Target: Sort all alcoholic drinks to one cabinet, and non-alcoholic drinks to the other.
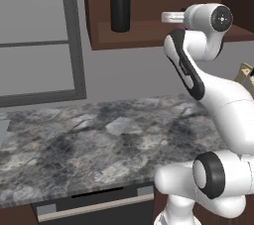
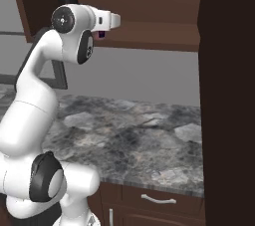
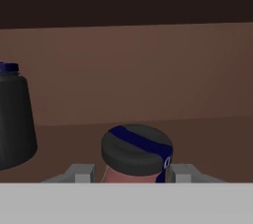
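Between the jaws, in the hand view, sits the small red bottle (image 3: 137, 155), dark cap up; they seem to hold it, though the contact is hidden. It hangs over the cabinet (image 1: 149, 1) shelf, right of the black bottle (image 1: 120, 10) standing there, above the worktop (image 1: 89, 140).

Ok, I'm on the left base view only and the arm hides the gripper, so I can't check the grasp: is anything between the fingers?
Observer: Yes. The hand view shows the small red bottle between the gripper fingertips.
Operator: Clamped or loose?
Observer: Cannot tell. One fingertip stands close on each side, but contact is unclear.
Operator: How near is the black bottle?
Observer: In the hand view the black bottle stands left of the red one, with a clear gap.
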Available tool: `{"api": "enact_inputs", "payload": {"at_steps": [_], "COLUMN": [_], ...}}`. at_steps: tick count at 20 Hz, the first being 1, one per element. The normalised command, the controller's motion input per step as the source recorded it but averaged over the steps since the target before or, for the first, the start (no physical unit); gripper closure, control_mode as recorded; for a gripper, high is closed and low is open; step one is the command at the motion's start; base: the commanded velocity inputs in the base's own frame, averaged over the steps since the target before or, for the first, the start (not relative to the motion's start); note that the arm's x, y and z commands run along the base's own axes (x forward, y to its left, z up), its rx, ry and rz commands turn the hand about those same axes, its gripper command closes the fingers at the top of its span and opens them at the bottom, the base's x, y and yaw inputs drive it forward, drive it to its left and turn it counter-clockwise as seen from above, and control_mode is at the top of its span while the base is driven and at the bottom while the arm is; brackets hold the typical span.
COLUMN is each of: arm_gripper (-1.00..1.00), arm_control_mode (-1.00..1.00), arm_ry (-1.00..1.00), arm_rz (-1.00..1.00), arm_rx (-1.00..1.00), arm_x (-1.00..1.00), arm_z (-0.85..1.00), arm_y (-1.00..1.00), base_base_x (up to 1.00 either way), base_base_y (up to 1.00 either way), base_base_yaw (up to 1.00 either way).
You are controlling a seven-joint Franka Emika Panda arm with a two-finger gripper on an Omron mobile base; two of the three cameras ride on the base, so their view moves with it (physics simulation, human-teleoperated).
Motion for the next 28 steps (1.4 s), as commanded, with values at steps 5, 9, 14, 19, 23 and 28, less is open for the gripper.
{"api": "enact_inputs", "payload": {"at_steps": [5,9,14,19,23,28], "arm_gripper": [1.0,1.0,1.0,1.0,1.0,1.0], "arm_control_mode": [-1.0,-1.0,-1.0,-1.0,-1.0,-1.0], "arm_ry": [0.0,0.0,-0.01,0.0,0.0,0.0], "arm_rz": [0.01,0.0,0.0,0.0,0.0,0.0], "arm_rx": [0.0,0.0,0.0,0.0,0.0,-0.01], "arm_x": [0.28,0.26,0.28,0.28,0.21,0.12], "arm_z": [0.0,0.0,0.0,0.0,0.0,-0.03], "arm_y": [0.0,0.0,0.0,0.0,0.0,0.0], "base_base_x": [0.0,0.0,0.0,0.0,0.0,0.0], "base_base_y": [0.0,0.0,0.0,0.0,0.0,0.0], "base_base_yaw": [0.0,0.0,0.0,0.0,0.0,0.0]}}
